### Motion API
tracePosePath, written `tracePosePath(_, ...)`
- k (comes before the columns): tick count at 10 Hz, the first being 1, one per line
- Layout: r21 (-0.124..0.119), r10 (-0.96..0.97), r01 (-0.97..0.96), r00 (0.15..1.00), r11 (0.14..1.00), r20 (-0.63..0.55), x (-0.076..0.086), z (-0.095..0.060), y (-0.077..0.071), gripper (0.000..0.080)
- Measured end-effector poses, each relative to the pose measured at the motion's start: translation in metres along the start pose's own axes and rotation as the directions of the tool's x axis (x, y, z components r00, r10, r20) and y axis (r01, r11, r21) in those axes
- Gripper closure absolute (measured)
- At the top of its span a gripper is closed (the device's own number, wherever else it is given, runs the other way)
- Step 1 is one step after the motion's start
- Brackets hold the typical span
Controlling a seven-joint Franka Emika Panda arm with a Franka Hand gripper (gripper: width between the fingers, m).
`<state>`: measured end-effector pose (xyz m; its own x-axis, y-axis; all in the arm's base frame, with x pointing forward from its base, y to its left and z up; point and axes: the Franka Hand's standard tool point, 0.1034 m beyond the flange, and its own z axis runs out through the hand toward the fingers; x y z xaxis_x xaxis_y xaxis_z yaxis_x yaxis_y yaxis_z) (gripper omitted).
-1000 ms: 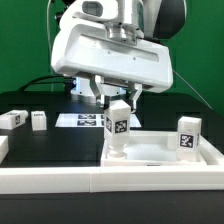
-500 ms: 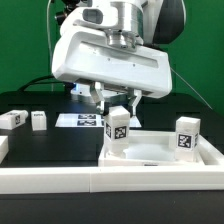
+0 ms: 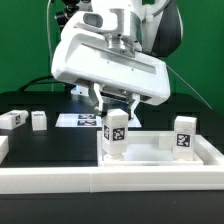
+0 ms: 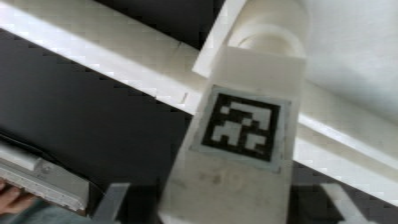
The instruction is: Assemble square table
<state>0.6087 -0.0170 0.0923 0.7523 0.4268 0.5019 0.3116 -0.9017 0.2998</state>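
The end effector [image 3: 114, 107] gripped the short white tagged leg [image 3: 114, 134]; it had twisted and dipped at a corner of the white square plastic tabletop [image 3: 155, 150] — seemingly threading the leg in.

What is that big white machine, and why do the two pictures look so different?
It is a robot arm building a small table. Its claw pinches a short white leg with a black-and-white tag, holding it upright at a corner of the white tray-like tabletop. One camera stands off the arm and sees the whole scene. The other sits on the wrist, so the same leg looks huge. A second leg stands at another corner. Two loose legs lie on the black table, near the marker board.
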Motion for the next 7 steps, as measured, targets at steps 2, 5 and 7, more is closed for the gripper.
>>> tracePosePath(2,0.014,0.002,-0.002,1.000,1.000,0.021,-0.0014,0.0014,-0.0004,0.0470)
tracePosePath(5,0.016,0.002,-0.002,1.000,1.000,0.025,-0.0026,0.0021,-0.0011,0.0164)
tracePosePath(7,0.016,0.002,-0.002,1.000,1.000,0.026,-0.0028,0.0022,-0.0012,0.0154)
